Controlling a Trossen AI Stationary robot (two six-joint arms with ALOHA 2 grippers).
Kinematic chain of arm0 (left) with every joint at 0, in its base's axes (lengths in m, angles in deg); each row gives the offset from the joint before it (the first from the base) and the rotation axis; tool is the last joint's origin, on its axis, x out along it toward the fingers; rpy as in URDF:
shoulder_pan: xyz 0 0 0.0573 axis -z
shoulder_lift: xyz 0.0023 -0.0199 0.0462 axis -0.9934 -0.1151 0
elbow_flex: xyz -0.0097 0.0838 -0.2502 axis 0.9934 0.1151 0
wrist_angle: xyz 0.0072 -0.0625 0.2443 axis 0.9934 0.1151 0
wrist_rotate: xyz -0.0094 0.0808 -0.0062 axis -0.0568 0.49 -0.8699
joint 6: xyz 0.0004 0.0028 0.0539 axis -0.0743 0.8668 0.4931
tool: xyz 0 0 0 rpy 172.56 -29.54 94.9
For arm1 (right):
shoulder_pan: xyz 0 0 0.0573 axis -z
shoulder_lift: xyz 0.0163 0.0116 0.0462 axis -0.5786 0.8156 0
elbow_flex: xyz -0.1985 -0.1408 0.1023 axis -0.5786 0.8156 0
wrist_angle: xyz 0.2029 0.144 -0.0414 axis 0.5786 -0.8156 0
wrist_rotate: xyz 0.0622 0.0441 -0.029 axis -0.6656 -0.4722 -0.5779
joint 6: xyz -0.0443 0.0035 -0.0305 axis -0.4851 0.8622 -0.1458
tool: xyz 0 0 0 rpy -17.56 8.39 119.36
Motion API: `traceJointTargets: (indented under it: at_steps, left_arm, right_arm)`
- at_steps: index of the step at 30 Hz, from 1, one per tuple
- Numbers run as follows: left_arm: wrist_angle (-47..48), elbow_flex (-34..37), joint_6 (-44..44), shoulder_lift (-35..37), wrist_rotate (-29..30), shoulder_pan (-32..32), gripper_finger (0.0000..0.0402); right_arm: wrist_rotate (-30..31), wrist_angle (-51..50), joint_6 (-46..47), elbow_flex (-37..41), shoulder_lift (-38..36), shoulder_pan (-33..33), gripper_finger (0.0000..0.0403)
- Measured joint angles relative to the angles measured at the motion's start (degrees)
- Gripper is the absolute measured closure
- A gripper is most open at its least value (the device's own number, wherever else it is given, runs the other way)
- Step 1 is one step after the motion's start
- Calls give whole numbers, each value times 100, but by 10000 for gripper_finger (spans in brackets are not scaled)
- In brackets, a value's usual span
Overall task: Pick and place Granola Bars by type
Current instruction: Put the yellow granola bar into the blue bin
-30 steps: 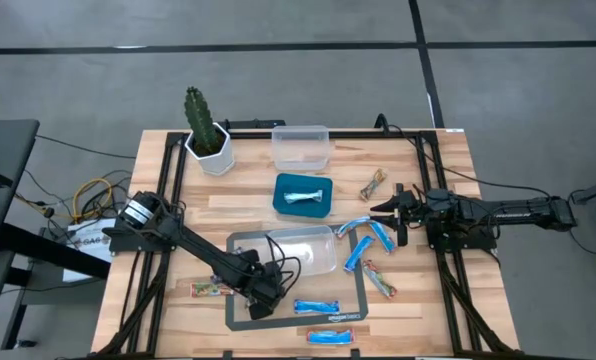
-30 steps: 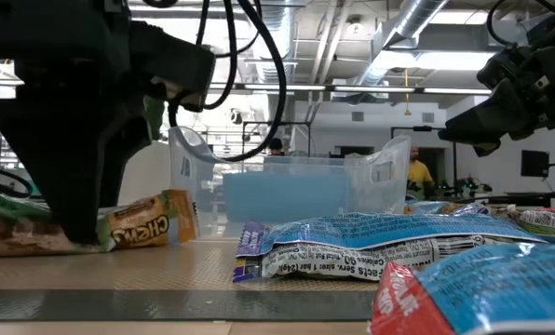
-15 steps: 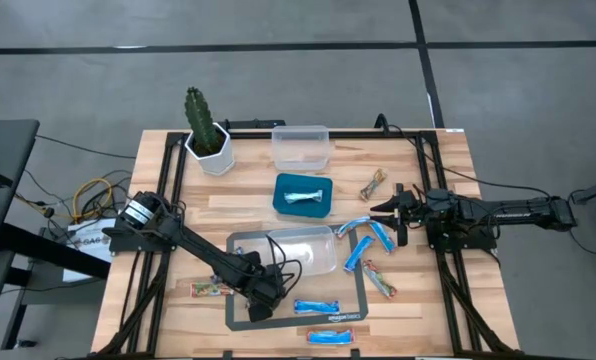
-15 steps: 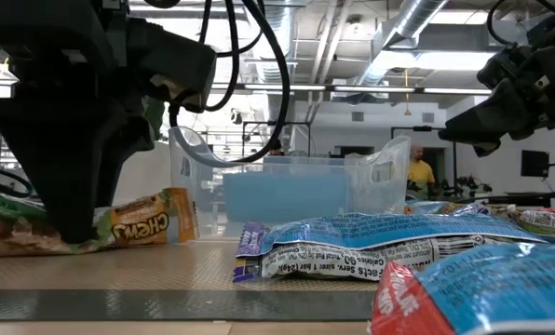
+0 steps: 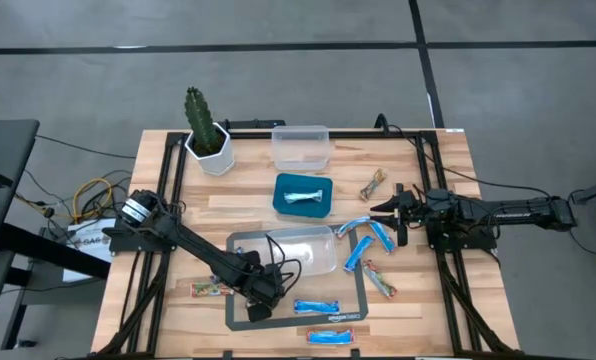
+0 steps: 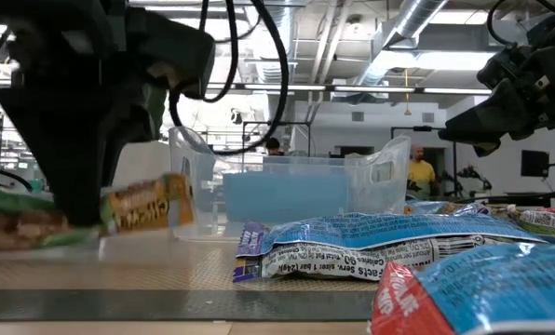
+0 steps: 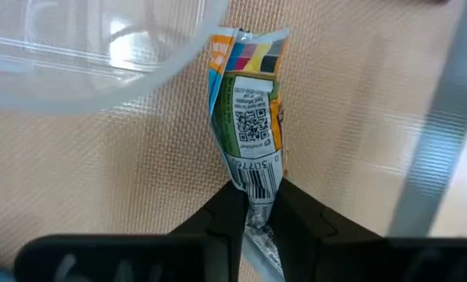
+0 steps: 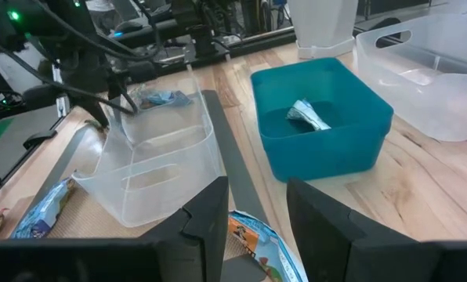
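left end effector (image 7: pixel 256 205) clenched on tan wrapped granola bar (image 7: pixel 247 129) | beside clear plastic tub (image 5: pixel 300 248) | right end effector (image 5: pixel 389 214) released, above wooden bench (image 5: pixel 248 195)

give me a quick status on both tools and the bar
Left tool shut on tan bar, beside clear bin. Right tool idle, empty, above blue bars. Nothing blocking.

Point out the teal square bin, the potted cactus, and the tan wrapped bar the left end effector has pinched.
teal square bin (image 5: pixel 281 205): high view, left rim.
potted cactus (image 5: pixel 214 157): high view, white pot wall.
tan wrapped bar (image 7: pixel 249 125): left wrist view, printed wrapper middle.
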Motion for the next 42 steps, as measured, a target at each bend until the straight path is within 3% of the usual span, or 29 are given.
traceJointTargets:
  at_steps: [11, 21, 29, 42]
  left_arm:
    - [330, -2, -343, 870, 146, 241, 348]
    - [565, -1, -249, 1289, 991, 91, 348]
    - [363, -2, 573, 1679, 1370, -769, 348]
    - [-509, -2, 2576, 1782, 1403, -2663, 348]
  right_arm:
    - [0, 0, -1, 0, 0, 0, 278]
    - [0, -2, 0, 1, 0, -1, 278]
    - [0, -2, 1, 0, 0, -1, 278]
    - [0, -2, 0, 1, 0, 0, 278]
